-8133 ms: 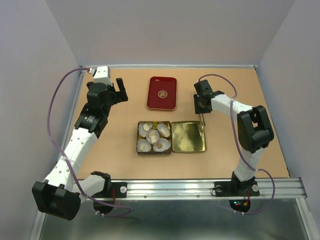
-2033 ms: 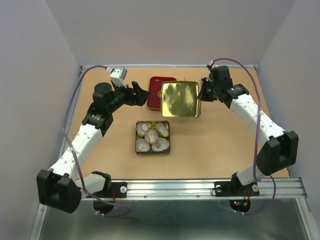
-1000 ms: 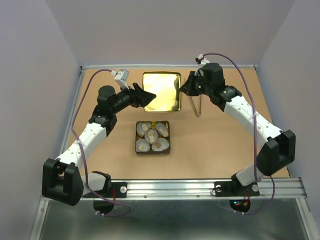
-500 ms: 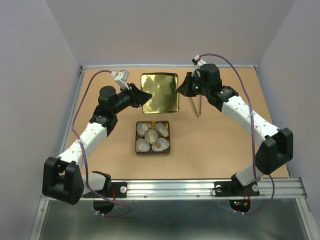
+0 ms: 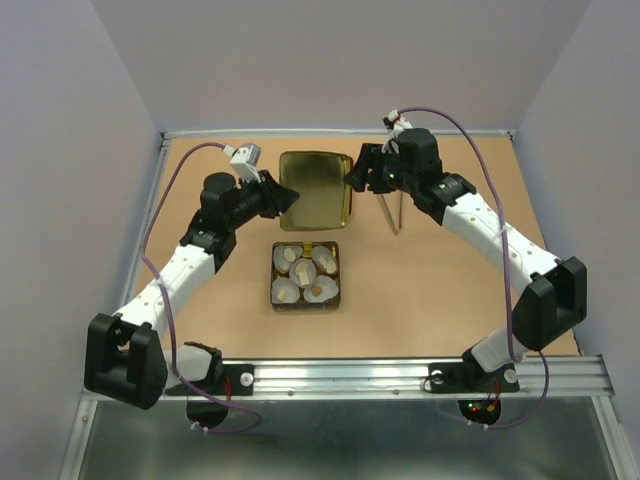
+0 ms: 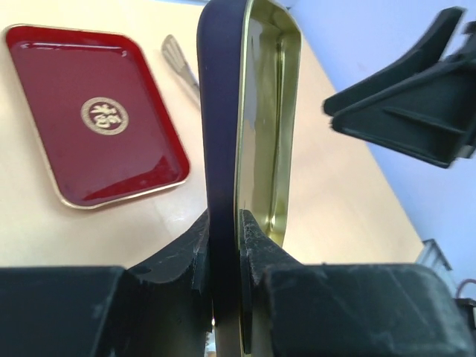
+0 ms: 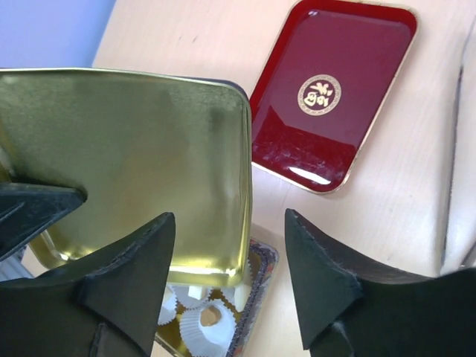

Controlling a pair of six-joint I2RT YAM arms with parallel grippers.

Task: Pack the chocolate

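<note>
I get soft, even light from overhead, with only faint shadows on the table (image 5: 450, 300). The gold lid (image 5: 316, 190) gleams dully; the red tray (image 7: 327, 104) carries a white glare streak. Nearest the lenses, the left gripper (image 6: 223, 227) and right gripper (image 7: 228, 216) look dark and soft-edged.

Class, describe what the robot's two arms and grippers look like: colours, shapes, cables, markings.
The left arm and right arm have white tubular links with bulky black joint housings. A thin purple cable loops along each. The left gripper and right gripper have matte black, wedge-shaped fingers. I see no markings.
</note>
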